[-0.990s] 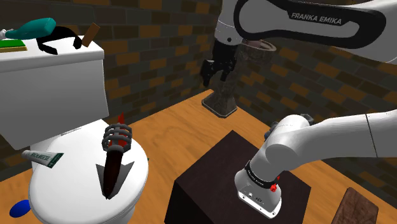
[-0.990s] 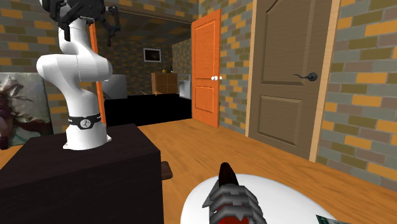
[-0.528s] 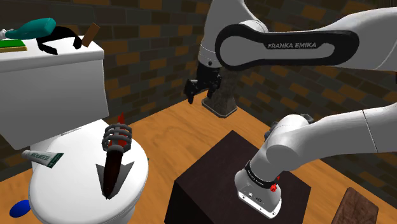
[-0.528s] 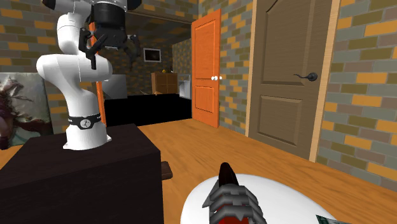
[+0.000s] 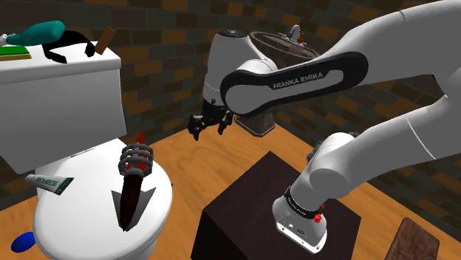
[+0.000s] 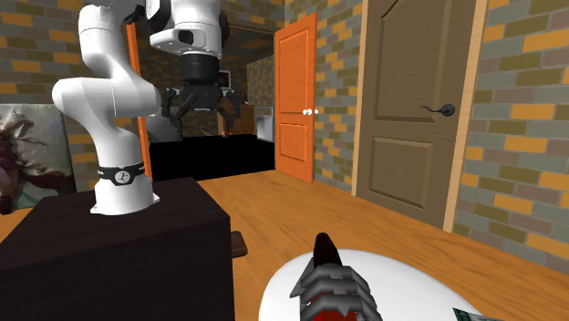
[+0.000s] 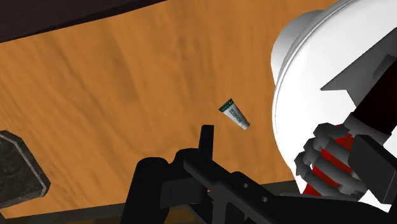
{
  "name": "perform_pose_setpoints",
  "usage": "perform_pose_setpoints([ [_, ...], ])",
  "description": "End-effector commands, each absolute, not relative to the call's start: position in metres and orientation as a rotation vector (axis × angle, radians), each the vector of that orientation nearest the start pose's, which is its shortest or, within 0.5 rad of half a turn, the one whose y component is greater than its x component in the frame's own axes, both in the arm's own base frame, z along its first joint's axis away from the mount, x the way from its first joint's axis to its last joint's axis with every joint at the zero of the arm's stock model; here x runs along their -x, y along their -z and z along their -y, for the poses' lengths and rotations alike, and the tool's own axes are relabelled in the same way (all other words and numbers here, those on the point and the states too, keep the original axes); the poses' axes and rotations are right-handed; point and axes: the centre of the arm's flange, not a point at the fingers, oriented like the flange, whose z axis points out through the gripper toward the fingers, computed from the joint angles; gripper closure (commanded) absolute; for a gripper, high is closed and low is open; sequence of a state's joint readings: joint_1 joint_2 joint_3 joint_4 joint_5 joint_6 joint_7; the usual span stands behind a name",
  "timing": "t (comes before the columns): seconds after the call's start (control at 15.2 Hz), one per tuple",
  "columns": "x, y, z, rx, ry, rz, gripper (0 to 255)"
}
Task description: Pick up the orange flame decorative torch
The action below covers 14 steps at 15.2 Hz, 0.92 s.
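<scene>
- Gripper [image 6: 202,108], all black with two fingers, hangs in the air on the white arm [image 5: 295,74]; the fingers stand spread apart and clasp nothing.
- In the shoulder view the gripper is above the wooden plank floor [image 5: 193,156], between the dark box stand [image 5: 247,196] and the white toilet, and well apart from the torch.
- Decorative torch [image 5: 133,181], with a dark red-brown tapering handle, a grey ribbed cage at its head and a red-orange flame tip, lies flat on the closed white toilet lid [image 5: 77,221].
- The flame tip points toward the white toilet tank [image 5: 63,103]; the handle points toward the front of the lid.
- In the wrist view the torch's grey cage and red body show ahead of the gripper, on the white lid.
- A white tube with green print [image 5: 49,182] lies at the lid's edge, near the tank and apart from the torch.
- A teal bottle [image 5: 41,32] lies on top of the tank.
- In the second exterior view an orange panelled door [image 6: 296,100] and a brown panelled door [image 6: 410,109] stand in brick walls behind the arm.
</scene>
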State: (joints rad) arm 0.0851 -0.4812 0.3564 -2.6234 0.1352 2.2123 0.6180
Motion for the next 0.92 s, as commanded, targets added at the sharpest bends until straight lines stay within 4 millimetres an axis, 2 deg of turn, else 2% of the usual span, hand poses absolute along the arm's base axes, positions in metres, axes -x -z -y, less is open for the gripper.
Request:
perform_pose_setpoints([
  [0.0,-0.359,-0.382,-0.184,3.114,0.119,-0.483,0],
  [0.86,-0.408,-0.260,-0.286,3.033,0.171,-0.649,0],
])
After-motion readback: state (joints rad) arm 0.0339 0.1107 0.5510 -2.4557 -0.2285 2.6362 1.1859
